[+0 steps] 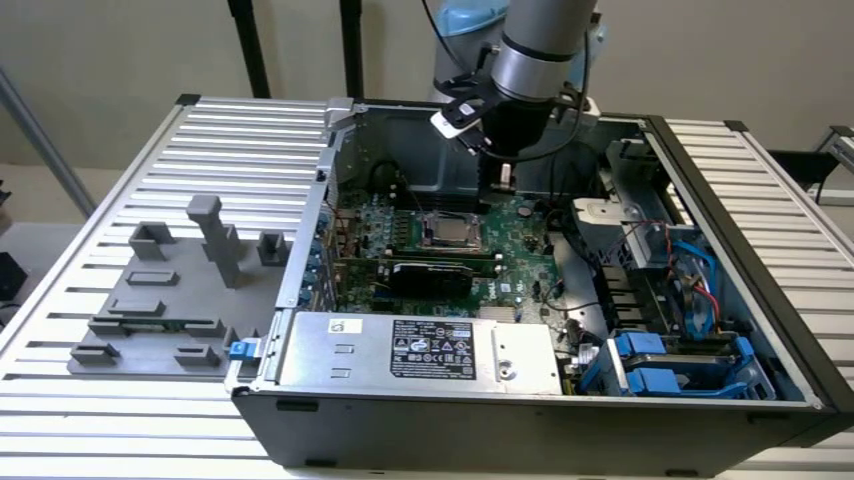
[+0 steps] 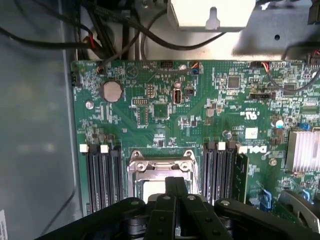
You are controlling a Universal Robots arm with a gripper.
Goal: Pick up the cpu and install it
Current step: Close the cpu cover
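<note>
cpu [image 1: 451, 232] apparently seated in socket [image 2: 160, 163] | hand [image 1: 503, 183] clenched, empty, over it

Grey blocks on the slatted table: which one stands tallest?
The narrow grey post, standing between a chair-shaped block and a small stubby block. It rises well above all the others, most of which lie low and flat.

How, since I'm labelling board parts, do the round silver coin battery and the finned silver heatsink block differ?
The round silver coin battery is a smooth flat disc; the finned silver heatsink block is rectangular and ridged. The heatsink looks larger than the battery. Both are silvery metal on the green motherboard.
</note>
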